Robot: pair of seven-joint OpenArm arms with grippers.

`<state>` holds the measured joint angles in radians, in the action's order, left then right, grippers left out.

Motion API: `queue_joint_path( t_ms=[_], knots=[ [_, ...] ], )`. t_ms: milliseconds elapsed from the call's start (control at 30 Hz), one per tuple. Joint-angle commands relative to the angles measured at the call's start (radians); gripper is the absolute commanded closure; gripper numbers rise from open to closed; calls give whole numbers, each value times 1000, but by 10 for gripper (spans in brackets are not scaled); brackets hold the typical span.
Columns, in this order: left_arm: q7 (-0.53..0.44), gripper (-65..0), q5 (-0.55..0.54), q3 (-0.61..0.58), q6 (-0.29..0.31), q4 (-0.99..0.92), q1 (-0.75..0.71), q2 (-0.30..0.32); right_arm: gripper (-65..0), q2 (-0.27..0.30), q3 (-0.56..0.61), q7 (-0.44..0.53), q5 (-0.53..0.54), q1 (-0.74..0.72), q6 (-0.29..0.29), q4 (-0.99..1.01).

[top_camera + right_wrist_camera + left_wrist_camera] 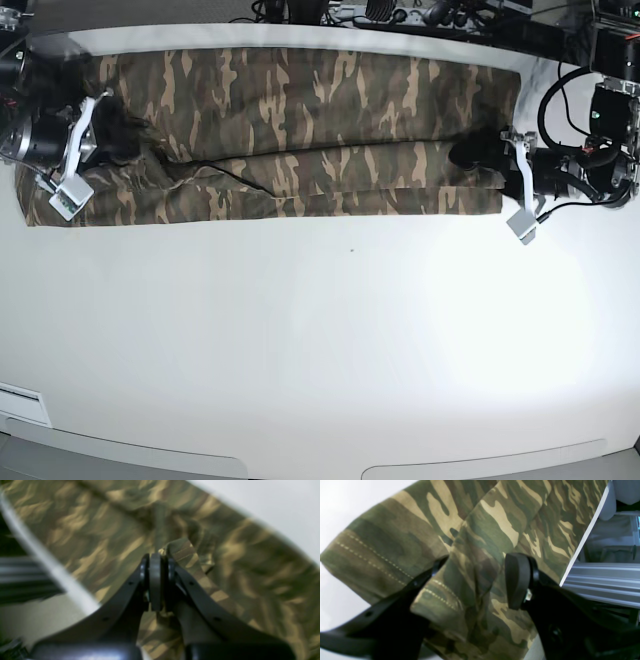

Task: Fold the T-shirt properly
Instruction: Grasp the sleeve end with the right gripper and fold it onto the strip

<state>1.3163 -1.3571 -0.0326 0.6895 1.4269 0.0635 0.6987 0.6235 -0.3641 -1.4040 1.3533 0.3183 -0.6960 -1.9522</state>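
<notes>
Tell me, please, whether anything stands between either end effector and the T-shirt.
Nothing visible does. The left end effector stands open astride a hemmed fold of the T-shirt, and the right end effector is shut on a pinch of its cloth. Only bare table lies beside it.

A wide white table (330, 340) filled the view under bright, even light. Dark cables (440, 15) lay tangled behind it, and aluminium rails (605, 585) ran below its edge.
</notes>
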Motion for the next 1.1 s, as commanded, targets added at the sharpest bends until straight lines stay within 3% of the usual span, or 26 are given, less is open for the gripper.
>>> queue_joint_path(
  t_ms=[0, 200, 367, 467, 667, 733, 867, 1000, 1067],
  knots=[
    [-8, -343, -12, 7, 9, 12, 12, 19, 0, 20, -18, 8, 47, 9, -2, -16],
    [-8, -343, -13, 7, 9, 12, 12, 19, 0, 20, -18, 8, 19, 95, -2, -16],
    [-8, -343, -13, 7, 9, 12, 15, 19, 0, 19, -18, 8, -150, 114, -2, -16],
    [-8, -343, -13, 7, 9, 12, 18, 19, 0, 19, -18, 73, -247, 120, -2, -15],
    [-8, -343, -12, 7, 9, 12, 18, 19, 0, 19, -18, 118, -335, 121, -2, -15],
    [-8, -343, -12, 7, 9, 12, 18, 19, -79, 19, -18, 79, -333, 122, -2, -15],
    [-8, -343, -12, 7, 9, 12, 21, 20, -320, 28, -18, 8, -204, 122, -2, -16],
    [-7, -343, -12, 7, 9, 12, 20, 20, -334, 53, -18, 8, 62, 123, -2, -35],
    [-8, -343, -12, 7, 9, 12, 20, 19, -334, 77, -20, 8, 116, 150, 6, -58]
  ],
)
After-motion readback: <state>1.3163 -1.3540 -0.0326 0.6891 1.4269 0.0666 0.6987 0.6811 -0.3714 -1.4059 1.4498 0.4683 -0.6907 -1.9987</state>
